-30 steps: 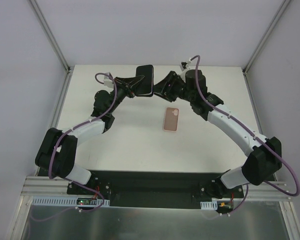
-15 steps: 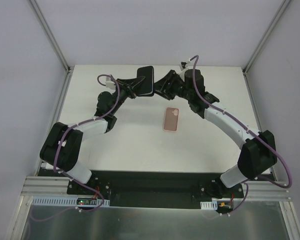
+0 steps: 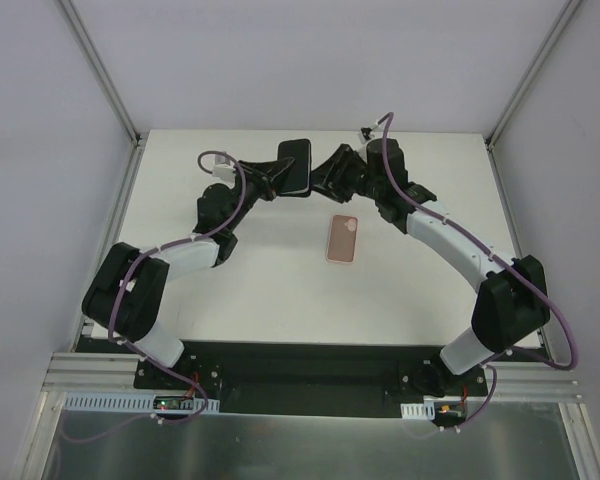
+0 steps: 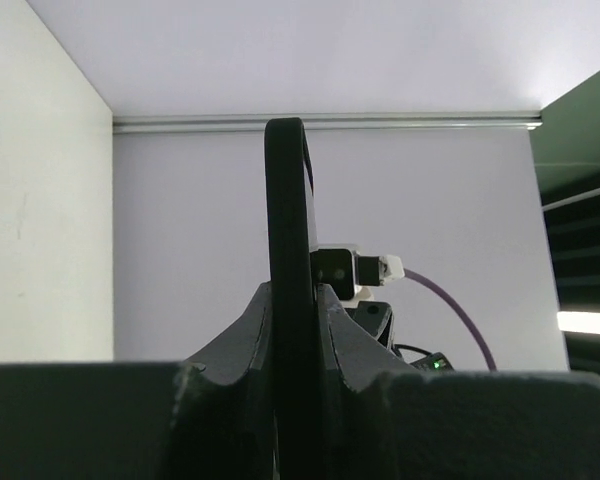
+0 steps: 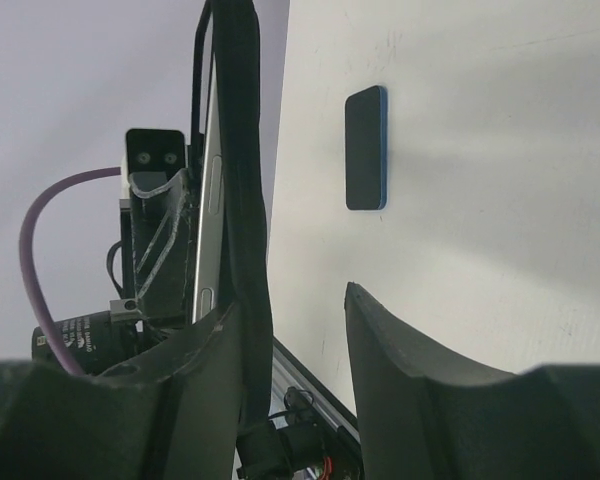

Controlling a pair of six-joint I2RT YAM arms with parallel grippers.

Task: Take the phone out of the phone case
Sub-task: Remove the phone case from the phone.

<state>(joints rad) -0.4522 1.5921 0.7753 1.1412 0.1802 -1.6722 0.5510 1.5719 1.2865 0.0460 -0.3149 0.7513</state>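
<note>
My left gripper [image 3: 278, 177] is shut on the phone [image 3: 296, 165], a black slab held on edge above the table's far middle. The left wrist view shows the phone [image 4: 285, 220] edge-on, pinched between both fingers of that gripper [image 4: 292, 330]. My right gripper [image 3: 323, 178] is at the slab's right edge. In its wrist view a silver side with buttons [image 5: 212, 185] shows beside a black wavy band [image 5: 242, 150]. The right gripper [image 5: 292, 297] is open: the left finger touches the band, the right one stands apart. The salmon-pink phone case [image 3: 342, 238] lies flat on the table, apart from both grippers.
The white table [image 3: 250, 270] is walled by grey panels on three sides, with metal rails [image 3: 110, 90] at the corners. The arms' black base plate [image 3: 300, 365] runs along the near edge. Purple cables [image 3: 225, 170] loop off both wrists.
Both grippers sank a little over the far middle of the table. The left arm carried the phone slightly right, and the right jaws narrowed a little at its edge.
</note>
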